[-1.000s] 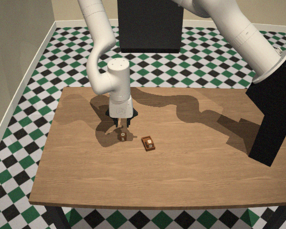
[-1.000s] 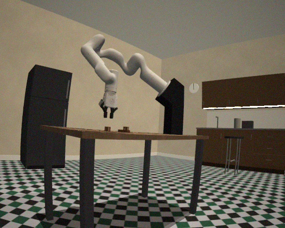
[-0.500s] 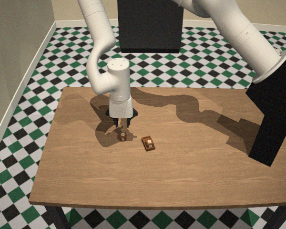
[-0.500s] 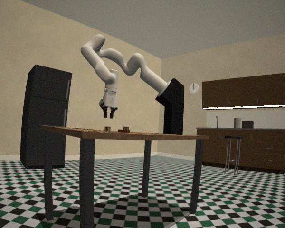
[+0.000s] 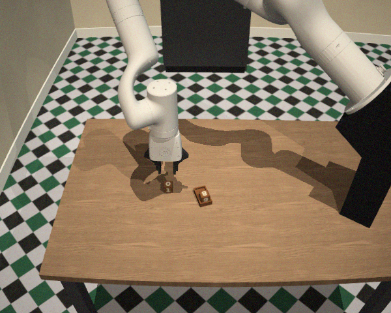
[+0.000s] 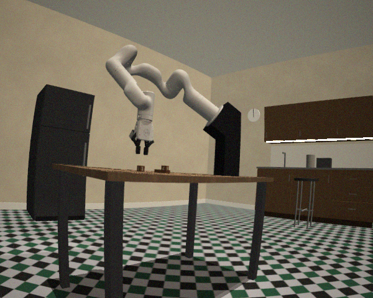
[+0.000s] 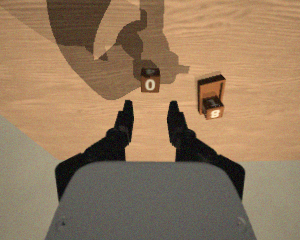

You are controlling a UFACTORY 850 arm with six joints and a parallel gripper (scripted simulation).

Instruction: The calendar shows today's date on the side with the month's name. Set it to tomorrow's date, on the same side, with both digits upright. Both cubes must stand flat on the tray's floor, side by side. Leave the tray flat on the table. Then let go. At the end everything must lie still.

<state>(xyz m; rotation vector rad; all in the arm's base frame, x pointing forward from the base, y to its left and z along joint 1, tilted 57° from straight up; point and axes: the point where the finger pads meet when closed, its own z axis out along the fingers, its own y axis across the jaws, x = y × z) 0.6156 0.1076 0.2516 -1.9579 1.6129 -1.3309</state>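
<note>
One cube (image 5: pixel 167 186) sits outside the tray (image 5: pixel 202 195), mid-worktop; gripper (image 5: pixel 167 169) hovers above, half-open, gripping nothing.

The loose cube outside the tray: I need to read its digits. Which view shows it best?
Wrist: the loose cube is largest, its 0 plain. Top shows it small, with 0 and 1. Exterior shows only a brown stub.

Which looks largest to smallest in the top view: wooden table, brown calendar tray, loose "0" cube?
1. Wooden table
2. Brown calendar tray
3. Loose "0" cube

The tray and cube rest on the table, so nearness hardly skews this.
</note>
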